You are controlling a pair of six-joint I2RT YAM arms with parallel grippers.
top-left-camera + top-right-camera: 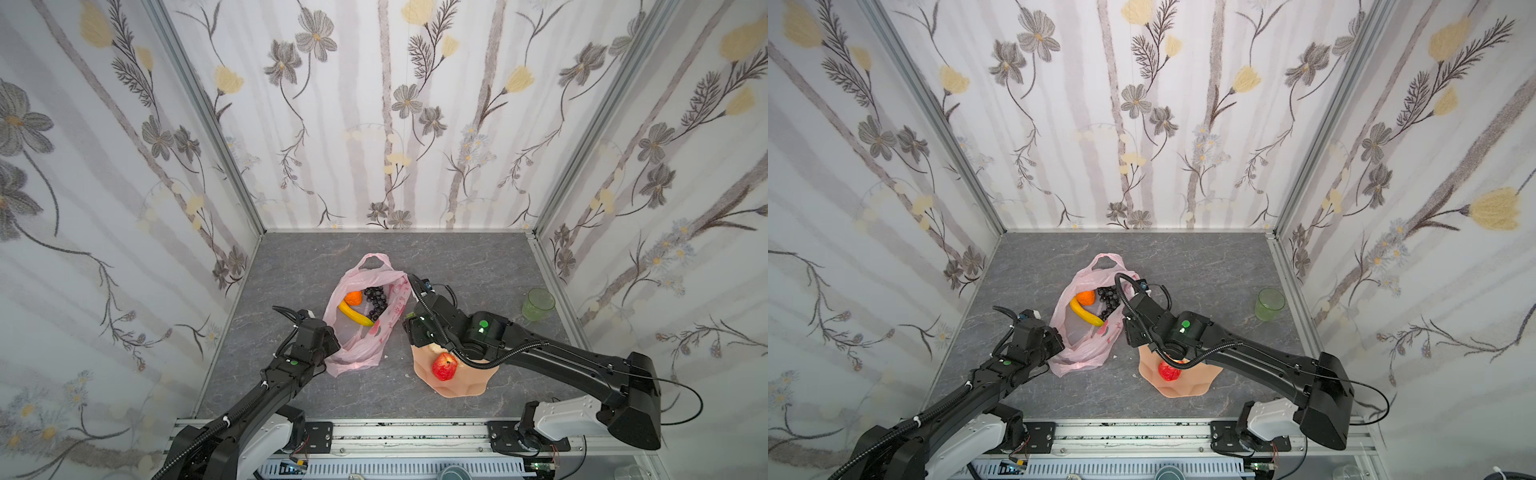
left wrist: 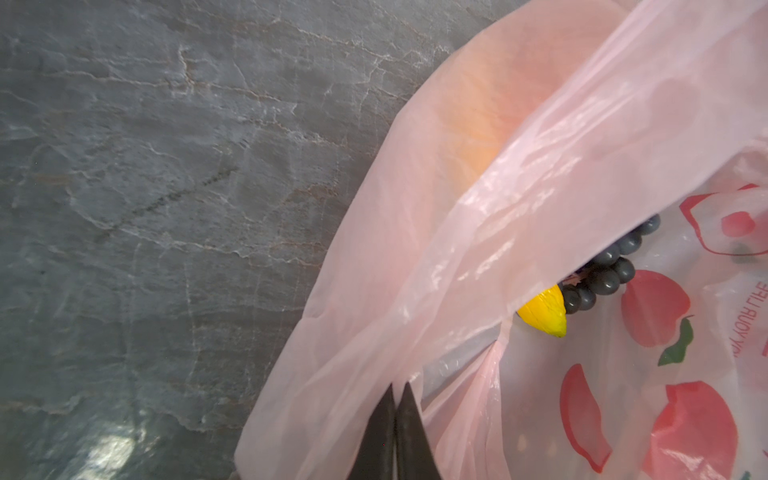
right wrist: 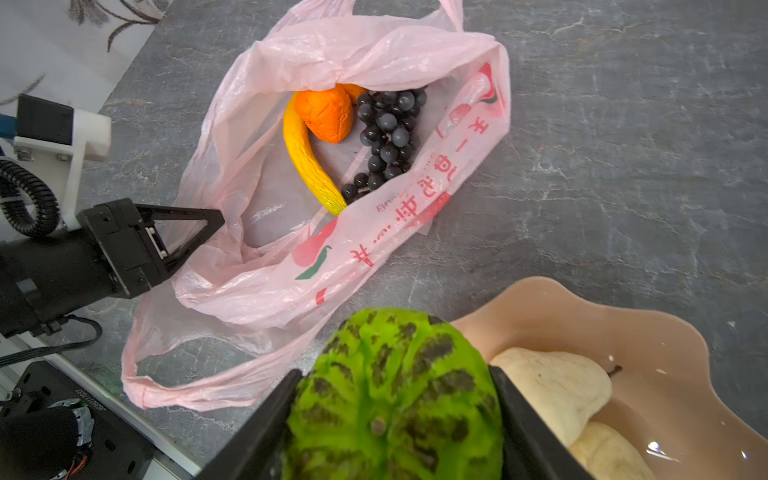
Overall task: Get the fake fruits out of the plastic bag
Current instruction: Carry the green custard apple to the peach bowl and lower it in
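While left hand [image 2: 398, 386] pinches plastic bag [image 2: 478, 208] edge, right hand [image 3: 395, 376] clamps green fruit [image 3: 395, 419]

Two matte-black jointed arms with angular shells, left arm [image 1: 286, 374] and right arm [image 1: 573, 361]. White moulded housing [image 1: 565, 415] at each base. Round green dot [image 1: 483, 323] on each wrist link. Black corrugated conduit [image 1: 511, 353] along the links, white cable tie [image 1: 225, 422] on the left one. Left gripper [image 3: 219, 217]: black open-frame triangular fingers, with a white screwed camera bracket [image 3: 79, 137] behind.
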